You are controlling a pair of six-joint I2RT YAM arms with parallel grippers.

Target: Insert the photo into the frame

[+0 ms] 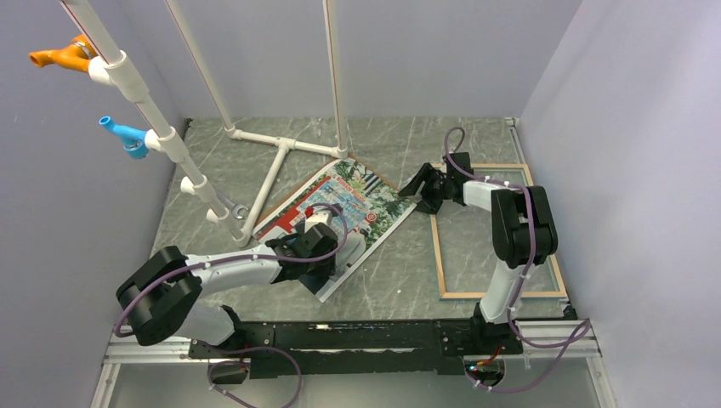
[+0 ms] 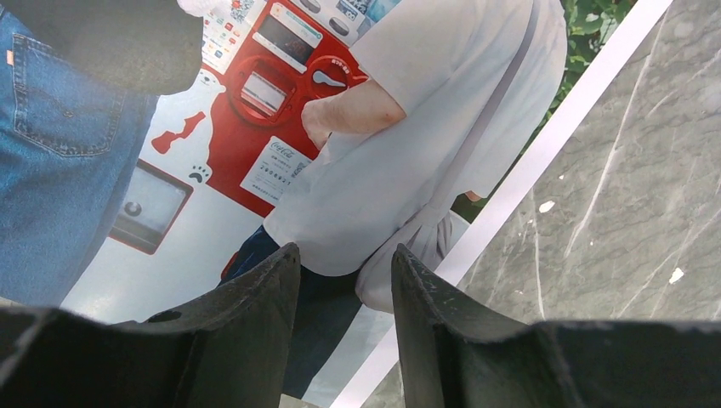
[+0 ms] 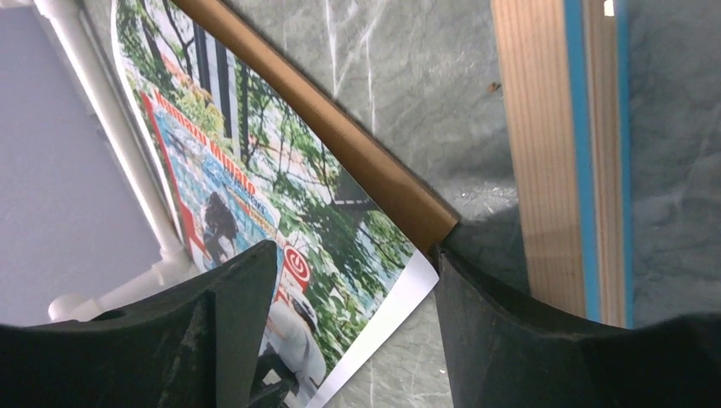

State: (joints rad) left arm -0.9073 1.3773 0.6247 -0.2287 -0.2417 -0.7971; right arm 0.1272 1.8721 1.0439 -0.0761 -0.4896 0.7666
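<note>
Backing board (image 3: pixel 340 144) beneath photo (image 3: pixel 255 195), near frame (image 3: pixel 536 144)

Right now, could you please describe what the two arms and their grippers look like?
Both the left arm and the right arm have white tubular links between bulky black joint housings, with a lilac cable looping along each. The left gripper and right gripper each carry two matte black, wedge-shaped fingers, faintly scuffed along the edges.

Base rail (image 1: pixel 366 347): black, flat, slotted. Above it, left arm (image 1: pixel 229 272) and right arm (image 1: pixel 520 225) share white tubular links and bulky black joint housings. Purple cables (image 1: pixel 448 146) loop from the rail along both. Fingers (image 2: pixel 246 327): matte black, wedge-shaped, scuffed.
</note>
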